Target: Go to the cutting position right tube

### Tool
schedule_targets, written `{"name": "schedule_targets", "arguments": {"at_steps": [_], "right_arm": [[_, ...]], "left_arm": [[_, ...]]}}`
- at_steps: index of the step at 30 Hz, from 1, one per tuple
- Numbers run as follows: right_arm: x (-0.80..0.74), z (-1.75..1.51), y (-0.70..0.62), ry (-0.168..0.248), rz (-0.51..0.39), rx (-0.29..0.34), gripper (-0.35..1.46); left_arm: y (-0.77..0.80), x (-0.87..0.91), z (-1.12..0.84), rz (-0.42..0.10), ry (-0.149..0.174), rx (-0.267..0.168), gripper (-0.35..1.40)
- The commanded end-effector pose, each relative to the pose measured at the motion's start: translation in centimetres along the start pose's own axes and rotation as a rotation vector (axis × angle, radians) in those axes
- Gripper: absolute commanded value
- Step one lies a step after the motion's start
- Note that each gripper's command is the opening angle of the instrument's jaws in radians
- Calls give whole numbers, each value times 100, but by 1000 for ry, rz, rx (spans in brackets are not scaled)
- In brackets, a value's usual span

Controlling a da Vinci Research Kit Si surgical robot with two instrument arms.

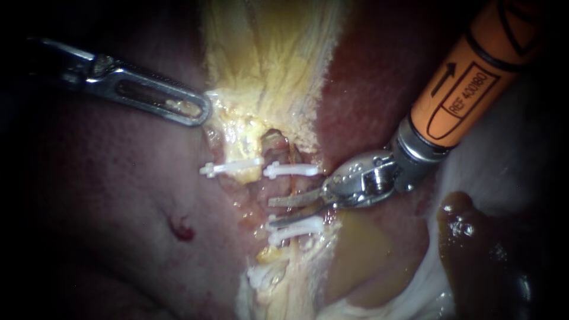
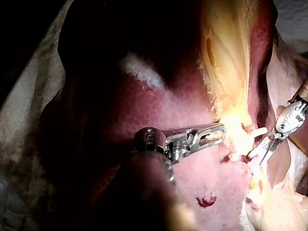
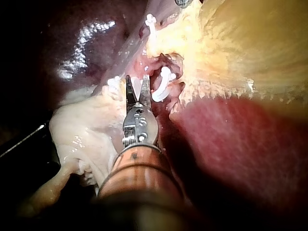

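My right instrument [image 1: 271,212] comes in from the upper right on an orange shaft. Its two blades stand open in the gap between the upper white clip [image 1: 290,170] and the lower white clips [image 1: 294,228] of the right tube [image 1: 291,185], a thin reddish strand. In the right wrist view the open blades [image 3: 136,83] sit beside a clip [image 3: 161,86]. Another clip [image 1: 231,168] crosses the left tube. My left instrument [image 1: 201,110] is shut on the yellow edge of the gallbladder [image 1: 267,53], as the left wrist view shows too [image 2: 221,131].
Dark red liver [image 1: 106,207] fills the left side, with a small blood spot [image 1: 181,228]. Yellowish fluid [image 1: 355,249] pools under the right instrument. A dark brown lump [image 1: 468,237] lies on pale tissue at the lower right.
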Motion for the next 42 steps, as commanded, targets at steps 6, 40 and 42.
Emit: {"name": "schedule_targets", "arguments": {"at_steps": [6, 40, 42], "right_arm": [[0, 0, 0, 3, 5, 0, 73], [-33, -58, 11, 36, 77, 72, 101], [-34, -55, 13, 32, 76, 70, 98]], "left_arm": [[0, 0, 0, 0, 0, 0, -35], [0, 1, -1, 0, 0, 0, -35], [0, 1, -1, 0, 0, 0, -35]]}}
